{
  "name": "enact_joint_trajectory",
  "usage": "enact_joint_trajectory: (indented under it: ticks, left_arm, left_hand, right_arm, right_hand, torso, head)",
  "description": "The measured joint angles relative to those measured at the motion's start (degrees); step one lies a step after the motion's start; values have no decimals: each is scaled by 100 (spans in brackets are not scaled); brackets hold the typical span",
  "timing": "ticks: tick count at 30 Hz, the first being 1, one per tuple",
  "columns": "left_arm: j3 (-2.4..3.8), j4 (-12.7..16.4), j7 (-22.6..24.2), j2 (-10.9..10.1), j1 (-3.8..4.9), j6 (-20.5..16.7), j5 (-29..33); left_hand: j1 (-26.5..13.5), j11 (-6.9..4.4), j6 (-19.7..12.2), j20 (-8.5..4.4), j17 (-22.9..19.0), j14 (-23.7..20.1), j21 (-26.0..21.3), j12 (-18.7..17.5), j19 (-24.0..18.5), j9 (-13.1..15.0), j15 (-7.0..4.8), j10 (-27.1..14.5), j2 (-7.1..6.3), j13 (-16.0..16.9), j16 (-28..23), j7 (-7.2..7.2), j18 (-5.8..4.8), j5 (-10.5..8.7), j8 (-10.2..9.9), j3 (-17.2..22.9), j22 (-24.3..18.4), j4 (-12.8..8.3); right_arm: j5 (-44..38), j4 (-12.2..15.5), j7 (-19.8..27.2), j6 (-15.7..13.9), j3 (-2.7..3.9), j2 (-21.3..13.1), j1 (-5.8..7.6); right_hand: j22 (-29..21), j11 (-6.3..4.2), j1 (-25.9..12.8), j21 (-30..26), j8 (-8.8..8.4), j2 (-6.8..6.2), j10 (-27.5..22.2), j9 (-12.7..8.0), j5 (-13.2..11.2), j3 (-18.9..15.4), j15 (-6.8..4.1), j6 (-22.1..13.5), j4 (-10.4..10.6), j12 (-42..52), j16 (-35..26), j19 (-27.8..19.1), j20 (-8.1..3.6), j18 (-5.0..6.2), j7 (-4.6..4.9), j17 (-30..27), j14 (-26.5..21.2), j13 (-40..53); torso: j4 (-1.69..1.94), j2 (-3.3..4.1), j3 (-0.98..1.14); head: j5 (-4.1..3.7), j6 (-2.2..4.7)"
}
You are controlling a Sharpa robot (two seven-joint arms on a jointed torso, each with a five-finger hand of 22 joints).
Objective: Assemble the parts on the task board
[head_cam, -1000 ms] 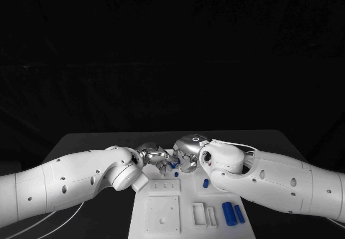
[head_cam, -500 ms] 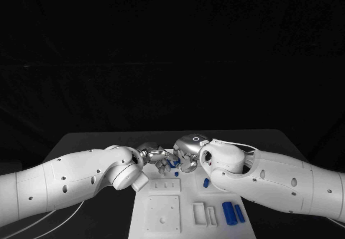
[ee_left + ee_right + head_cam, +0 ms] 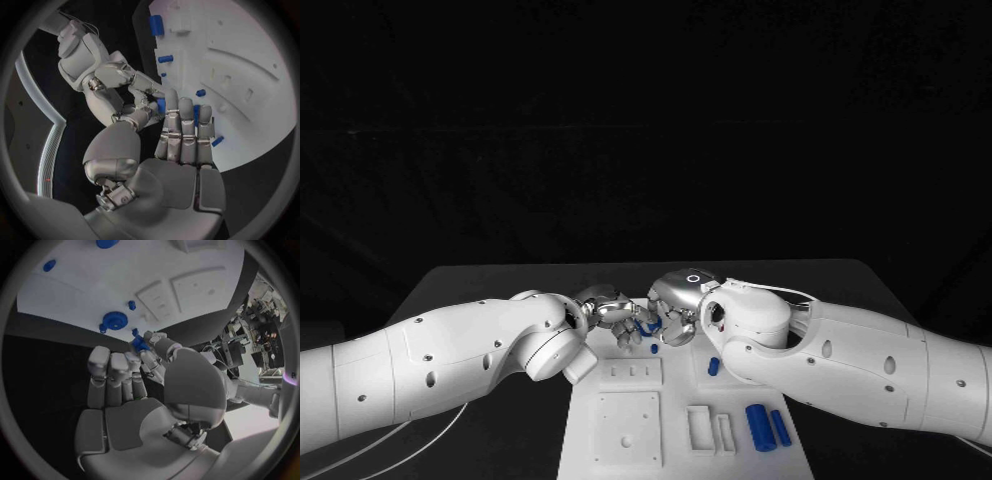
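Both hands meet above the far end of the white task board (image 3: 629, 420). My left hand (image 3: 606, 310) and right hand (image 3: 675, 305) are fingertip to fingertip, with a small blue part (image 3: 648, 326) pinched between them. In the left wrist view my left hand (image 3: 184, 150) has the blue part (image 3: 161, 105) at its thumb and fingertip, and the right hand (image 3: 115, 80) reaches onto it. In the right wrist view my right hand (image 3: 115, 390) has the blue part (image 3: 139, 343) just past its fingertips. A blue gear (image 3: 114, 320) sits on the board below.
Two short blue pegs (image 3: 653, 349) (image 3: 713, 367) stand on the board near the hands. Two blue cylinders (image 3: 759, 428) lie side by side at the board's near right, next to white rectangular slots (image 3: 698, 428). Black table (image 3: 473, 285) surrounds the board.
The two hands stay together over the board's far end with the blue part between them; only a slight shift of the fingers shows.
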Motion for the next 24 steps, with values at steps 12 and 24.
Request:
enact_joint_trajectory:
  ticks: [12, 24]
  left_arm:
    - [-2, -46, 3, -19, -2, -23, -101]
    - [-1, -77, -150, -164, -1, 188, -332]
  left_hand:
    - [-42, -61, 75, -1, -33, 70, 92, 70, 41, 127, -68, 50, -79, 37, 67, 5, 0, 503, -3, 32, -54, -49]
    - [-42, -121, 138, -21, -40, 143, 187, 133, 62, 211, -121, 130, -79, 54, 133, 2, 0, 840, 16, 30, -75, -126]
  right_arm:
    - [138, -66, 76, -211, 0, -111, 2]
    - [551, -110, 549, -1002, 2, -869, -8]
  right_hand:
    - [0, 297, -475, -127, -489, -304, -261, -195, 1, -779, 196, -469, -66, -167, -72, -164, 40, -8, 373, -14, -155, -50]
    - [0, 416, -696, -216, -650, -330, -387, -262, 7, -1256, 307, -741, -197, -205, -111, -299, 29, -18, 402, 4, -269, -85]
  torso:
    - [1, -1, -1]
    - [-5, -2, 0]
  head:
    - [18, -2]
    - [63, -49]
